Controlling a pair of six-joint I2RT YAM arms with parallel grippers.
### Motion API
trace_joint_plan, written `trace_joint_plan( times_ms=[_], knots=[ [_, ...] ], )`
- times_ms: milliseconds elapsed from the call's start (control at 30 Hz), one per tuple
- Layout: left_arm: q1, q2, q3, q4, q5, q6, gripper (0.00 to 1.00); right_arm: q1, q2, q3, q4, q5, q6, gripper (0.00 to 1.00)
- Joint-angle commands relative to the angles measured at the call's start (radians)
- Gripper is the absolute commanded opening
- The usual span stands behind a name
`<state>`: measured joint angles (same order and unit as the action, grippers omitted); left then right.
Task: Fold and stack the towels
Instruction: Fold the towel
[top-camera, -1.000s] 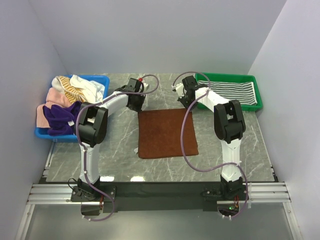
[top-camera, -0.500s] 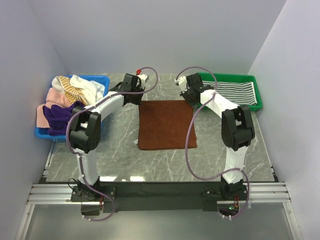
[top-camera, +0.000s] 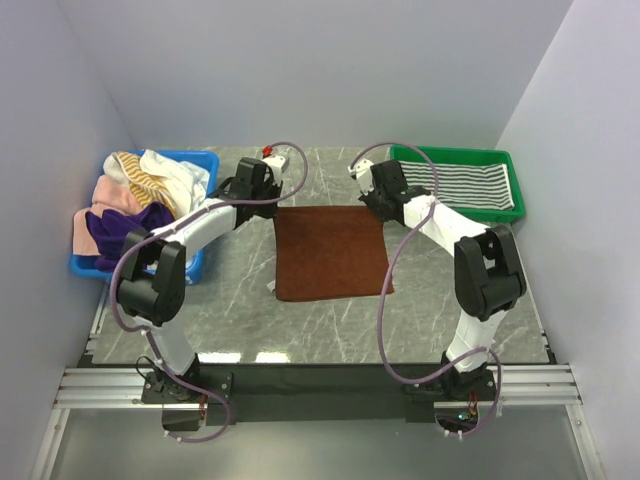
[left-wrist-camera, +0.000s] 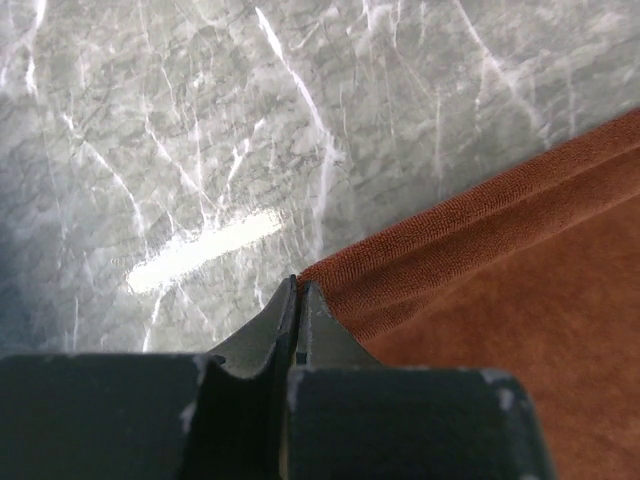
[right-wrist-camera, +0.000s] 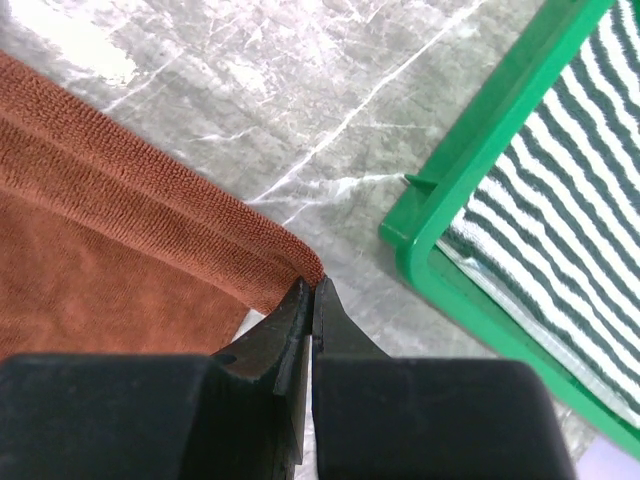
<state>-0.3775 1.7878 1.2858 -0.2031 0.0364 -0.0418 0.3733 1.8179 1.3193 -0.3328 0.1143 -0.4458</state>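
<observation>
With left claw, pinched tight on the brown towel, at its back corner away from the green tray. With right claw, pinched likewise on the corner beside that tray. Back edge lifted, front still on the table left of the tray.

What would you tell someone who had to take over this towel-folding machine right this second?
Left gripper: shut, pinching the brown towel at its far left corner.
Right gripper: shut on its far right corner.
The brown towel lies partly on the table between the arms, its far edge lifted.
Done: one striped towel lies in the green tray.
Left: fold the brown towel, stack it, then handle the pile of towels in the blue bin.
</observation>
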Motion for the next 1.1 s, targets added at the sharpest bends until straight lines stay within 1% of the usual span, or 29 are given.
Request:
trace_joint_plan(
  times_ms=[0, 200, 233, 400, 567, 700, 833, 900, 1067],
  knots=[
    [-0.004, -0.083, -0.038, 0.067, -0.015, -0.012, 0.01, 0.015, -0.086, -0.041, 0.064, 0.094, 0.024, 0.00],
    [-0.038, -0.159, -0.118, 0.108, -0.032, -0.044, 0.01, 0.041, -0.170, -0.141, 0.136, 0.131, 0.064, 0.00],
    [-0.049, -0.180, -0.131, 0.125, -0.064, -0.052, 0.01, 0.047, -0.180, -0.169, 0.156, 0.142, 0.073, 0.00],
    [-0.089, -0.238, -0.206, 0.156, -0.096, -0.084, 0.01, 0.058, -0.244, -0.253, 0.210, 0.180, 0.107, 0.00],
    [-0.136, -0.283, -0.276, 0.186, -0.138, -0.142, 0.01, 0.085, -0.304, -0.342, 0.248, 0.226, 0.177, 0.00],
    [-0.147, -0.321, -0.348, 0.191, -0.181, -0.207, 0.01, 0.107, -0.353, -0.377, 0.226, 0.275, 0.242, 0.00],
    [-0.152, -0.341, -0.399, 0.197, -0.184, -0.277, 0.01, 0.116, -0.402, -0.420, 0.189, 0.269, 0.311, 0.00],
    [-0.162, -0.344, -0.416, 0.185, -0.191, -0.294, 0.01, 0.121, -0.419, -0.430, 0.153, 0.268, 0.331, 0.00],
    [-0.189, -0.349, -0.433, 0.146, -0.213, -0.329, 0.01, 0.134, -0.422, -0.422, 0.025, 0.320, 0.403, 0.00]
  ],
)
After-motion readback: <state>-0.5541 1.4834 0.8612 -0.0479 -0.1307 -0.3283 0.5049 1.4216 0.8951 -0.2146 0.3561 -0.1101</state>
